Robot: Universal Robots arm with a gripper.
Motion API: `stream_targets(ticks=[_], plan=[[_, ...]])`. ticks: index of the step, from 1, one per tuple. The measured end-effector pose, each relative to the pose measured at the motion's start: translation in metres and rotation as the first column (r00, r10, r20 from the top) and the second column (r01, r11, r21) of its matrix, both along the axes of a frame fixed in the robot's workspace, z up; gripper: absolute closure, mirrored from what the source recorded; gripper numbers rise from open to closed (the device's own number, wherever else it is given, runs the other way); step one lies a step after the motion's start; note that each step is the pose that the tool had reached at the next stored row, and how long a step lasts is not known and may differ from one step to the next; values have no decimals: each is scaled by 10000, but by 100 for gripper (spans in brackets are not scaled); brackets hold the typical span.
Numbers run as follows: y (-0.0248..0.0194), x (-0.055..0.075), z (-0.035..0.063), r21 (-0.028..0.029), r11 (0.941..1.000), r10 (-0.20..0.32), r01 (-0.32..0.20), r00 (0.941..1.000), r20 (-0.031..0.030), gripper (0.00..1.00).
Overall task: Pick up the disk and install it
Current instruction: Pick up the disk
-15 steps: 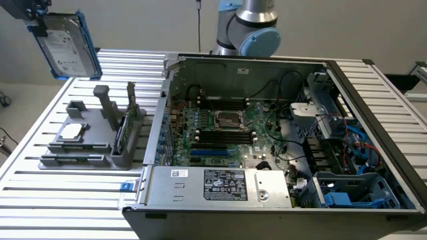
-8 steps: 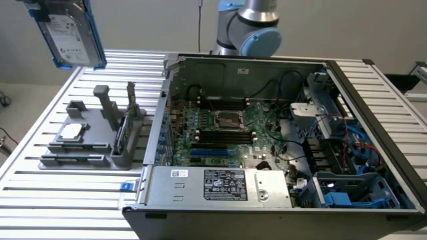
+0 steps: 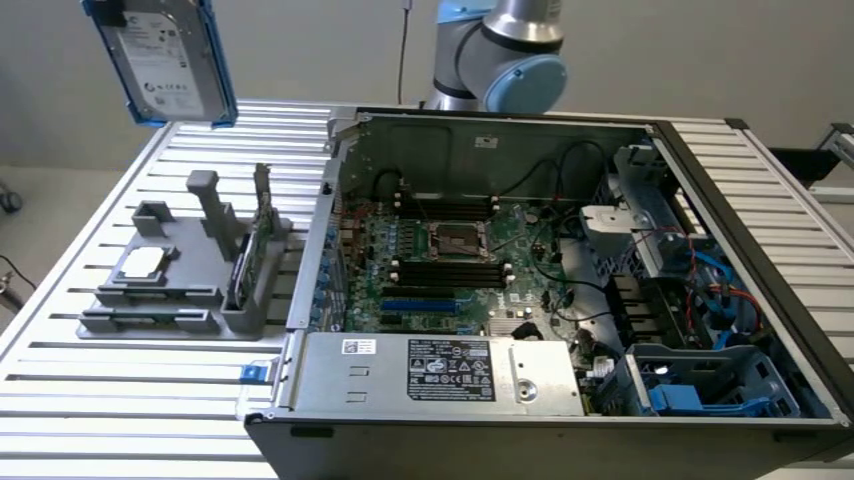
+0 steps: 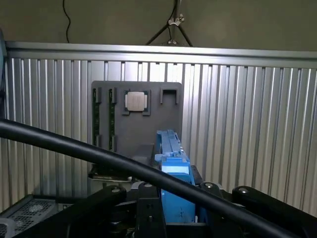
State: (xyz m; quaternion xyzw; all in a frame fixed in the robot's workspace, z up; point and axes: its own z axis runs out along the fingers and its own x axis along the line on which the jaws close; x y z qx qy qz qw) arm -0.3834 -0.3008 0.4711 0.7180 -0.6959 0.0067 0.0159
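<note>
The flat, rectangular silver-grey metal disk [image 3: 163, 55] [image 4: 173, 168], with its white printed label and blue plastic side rails, hangs in the air at the far left of the exterior view, gripped from above by the black claw [image 4: 174, 210], so the disk reaches down out of the claw rather than lying beside it. In the wrist view the claw's jaws stand partly apart with the disk's blue-railed edge clamped between them, one jaw against each broad side, and nothing else is held. A thick black cable [image 4: 74, 144] crosses in front of the claw. The disk stands on edge, clear of every surface: its long axis runs up and down, the lower end tipped a little toward the exterior view's right, and its labelled face is turned toward the exterior camera with a blue rail along each long side. Below it, on the ribbed aluminium table [image 3: 80, 420], sits the grey plastic fixture [image 3: 200, 300], which carries a small square silver processor chip [image 3: 143, 262]. The open dark computer case [image 3: 747, 200] lies to the exterior view's right of the fixture, well apart from the disk, with a big grey metal power-supply box [image 3: 441, 375] along its near side
</note>
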Motion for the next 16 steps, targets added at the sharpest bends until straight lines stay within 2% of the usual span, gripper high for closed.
stream_targets(ticks=[16], plan=[[-110, 727, 141, 56, 10000, 0, 0, 9999, -122, 67]])
